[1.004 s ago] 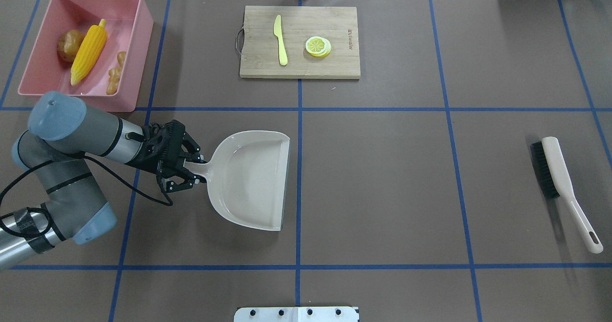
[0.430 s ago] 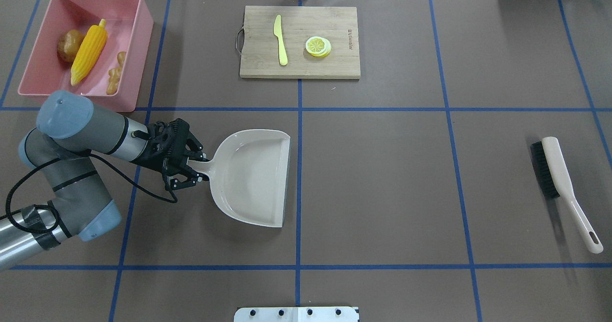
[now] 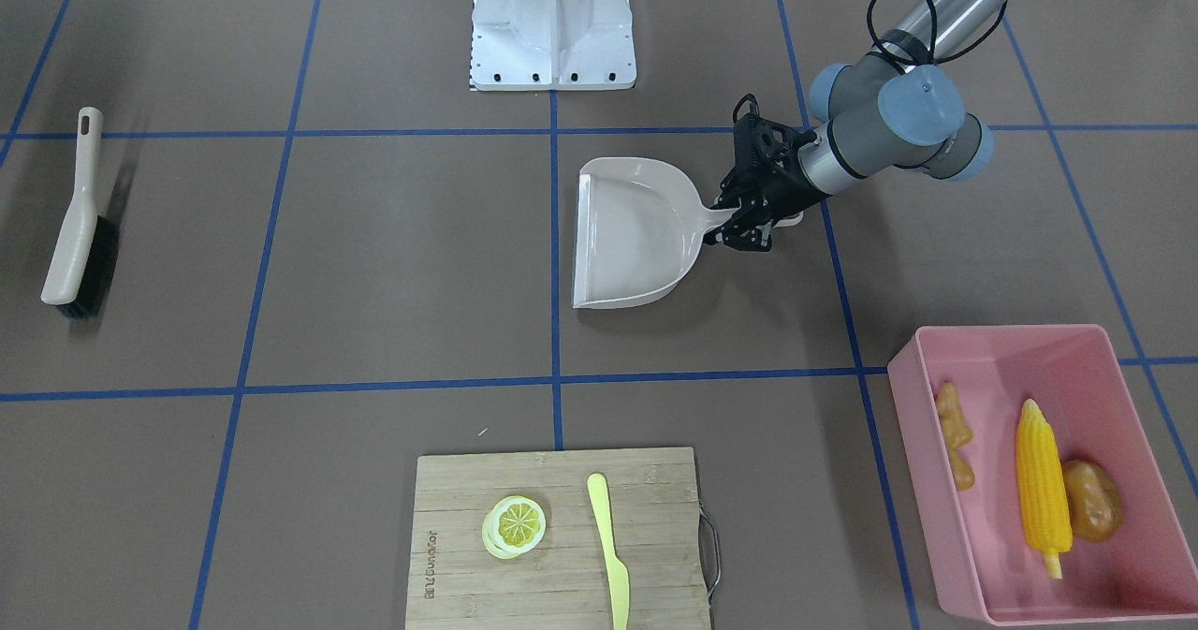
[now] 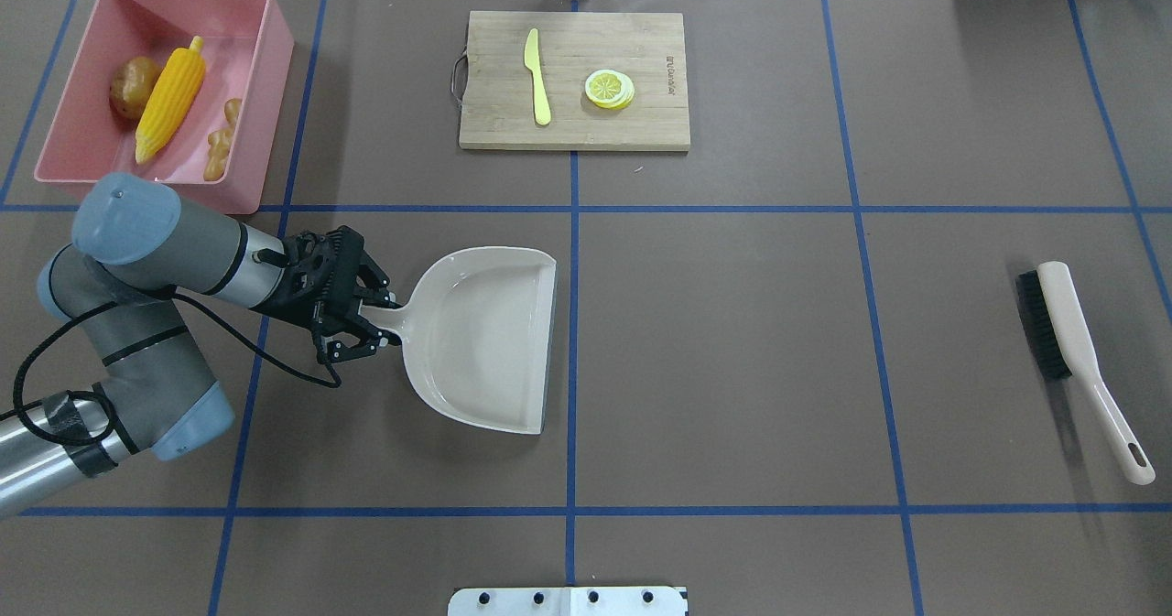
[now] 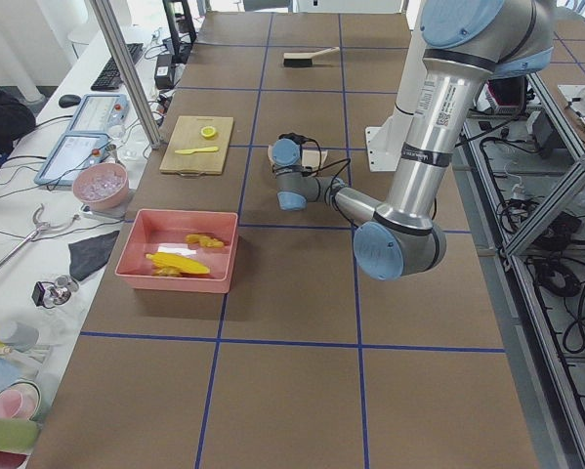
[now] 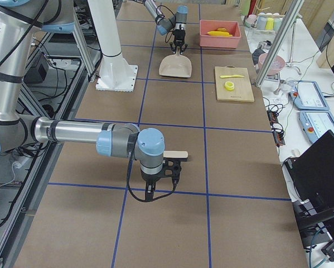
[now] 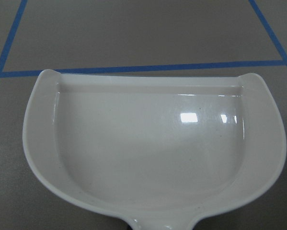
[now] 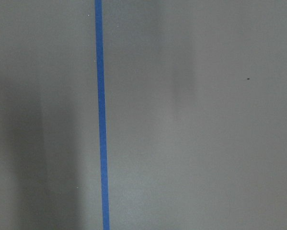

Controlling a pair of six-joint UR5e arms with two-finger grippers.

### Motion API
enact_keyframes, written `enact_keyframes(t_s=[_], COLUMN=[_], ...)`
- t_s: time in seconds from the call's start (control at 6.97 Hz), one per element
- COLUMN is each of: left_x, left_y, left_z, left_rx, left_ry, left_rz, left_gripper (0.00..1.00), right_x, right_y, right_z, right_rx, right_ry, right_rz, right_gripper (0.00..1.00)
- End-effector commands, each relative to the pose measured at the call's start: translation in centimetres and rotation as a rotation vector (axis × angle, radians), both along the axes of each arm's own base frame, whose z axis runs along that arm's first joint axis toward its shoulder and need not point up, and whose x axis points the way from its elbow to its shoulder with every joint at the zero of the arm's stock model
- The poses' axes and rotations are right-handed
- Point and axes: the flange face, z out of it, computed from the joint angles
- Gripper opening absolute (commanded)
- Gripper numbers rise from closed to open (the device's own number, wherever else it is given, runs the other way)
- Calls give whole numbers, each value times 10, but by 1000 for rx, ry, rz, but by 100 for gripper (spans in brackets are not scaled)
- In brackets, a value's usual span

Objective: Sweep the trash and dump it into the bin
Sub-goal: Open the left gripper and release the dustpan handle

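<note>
The pink bin [image 4: 273,67] stands at the far left corner of the table. Inside it lies the trash: a yellow corn cob [image 4: 171,97], a brown potato [image 4: 134,85] and a tan ginger root [image 4: 220,145]. A beige dustpan [image 4: 485,341] sits in front of the bin near the table's middle, its pan bare [image 7: 153,153]. My left gripper [image 4: 374,323] is shut on the dustpan's handle. My right gripper [image 6: 160,184] shows only in the exterior right view, next to the brush [image 6: 175,154]. It is open and empty.
A beige brush [image 4: 1067,332] with black bristles lies at the right. A wooden cutting board [image 4: 641,131] at the back centre carries a yellow knife [image 4: 537,76] and a lemon slice [image 4: 609,88]. Blue tape lines cross the brown table.
The left arm has shifted slightly to the right and the dustpan looks a little smaller, as if lowered towards the table. The last 0.4 s show almost no motion.
</note>
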Motion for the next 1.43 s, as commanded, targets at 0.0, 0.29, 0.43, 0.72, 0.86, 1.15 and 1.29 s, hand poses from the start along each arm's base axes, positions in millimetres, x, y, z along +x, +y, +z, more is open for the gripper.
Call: enact_keyframes(t_s=[0.0,0.29,0.43,0.72,0.86,1.15,1.29], left_x=[3,3,1,-22,-48,-90,-102], left_y=[-2,-2,-2,-4,-3,-24,-56], left_z=[-8,-9,-11,-33,-44,-57,-56], left_rx=[5,7,11,18,21,-15,-96], left_ry=[5,7,15,54,67,15,-97], left_rz=[-1,-1,-2,-29,-54,-140,-241], left_gripper=[98,99,99,99,99,99,99], right_x=[0,0,0,0,0,0,0], right_y=[0,0,0,-1,-1,0,0], right_z=[0,0,0,1,1,4,4], right_rx=[1,1,1,0,-2,-5,-7], right_ry=[0,0,0,0,0,0,0], right_rz=[0,0,0,0,0,-4,-4], right_gripper=[100,100,100,100,100,100,100])
